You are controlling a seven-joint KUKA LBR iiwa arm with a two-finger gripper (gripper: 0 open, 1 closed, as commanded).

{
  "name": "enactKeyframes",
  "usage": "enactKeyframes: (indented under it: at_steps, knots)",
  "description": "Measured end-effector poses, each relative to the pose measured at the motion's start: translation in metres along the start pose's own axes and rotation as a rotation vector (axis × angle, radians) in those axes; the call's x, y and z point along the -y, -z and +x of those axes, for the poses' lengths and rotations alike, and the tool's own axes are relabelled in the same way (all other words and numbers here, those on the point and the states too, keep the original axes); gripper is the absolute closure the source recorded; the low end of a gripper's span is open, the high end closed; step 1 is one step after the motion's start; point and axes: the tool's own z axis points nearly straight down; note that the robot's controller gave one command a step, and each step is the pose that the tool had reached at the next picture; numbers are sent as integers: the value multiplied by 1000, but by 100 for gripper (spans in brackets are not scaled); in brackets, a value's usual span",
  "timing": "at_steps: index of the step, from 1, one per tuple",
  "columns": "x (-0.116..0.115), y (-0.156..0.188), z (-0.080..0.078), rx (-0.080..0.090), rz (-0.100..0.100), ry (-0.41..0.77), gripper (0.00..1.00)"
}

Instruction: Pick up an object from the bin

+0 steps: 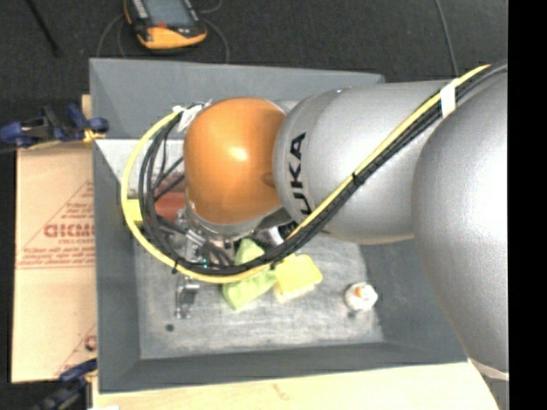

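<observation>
Bearing is what your next move turns on. The gripper point(184, 299) shows as a small metal tip low over bare floor in the 7 o'clock part of the bin point(256, 336), poking out from under the orange cover point(231, 156) and the loop of cables point(141, 229). You cannot tell from this angle whether it is spread or pressed together, and nothing shows in its grasp. The nearest thing is a yellow-green block point(244, 290), just beside the tip at its 3 o'clock, with a strip of bare floor between them. The block's long axis seems to run roughly from 8 to 2 o'clock, though its upper end goes under the wrist and you should not trust that reading fully. A pale yellow block point(297, 278) lies against it on the 2 o'clock side. A small white and orange thing point(361, 295) sits well apart, farther out at 3 o'clock. A red thing point(171, 203) lies toward 12 o'clock from the tip, mostly hidden by the cables. If the yellow-green block is your pick, you would likely need to shift toward 3 o'clock and grip it across its short side. Expect the pale yellow block to crowd that approach.
</observation>
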Motion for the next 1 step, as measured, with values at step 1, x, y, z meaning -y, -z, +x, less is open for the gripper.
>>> enactKeyframes:
  at_steps: [1]
  knots:
    - [1, 4, -2, 7, -2, -3, 0]
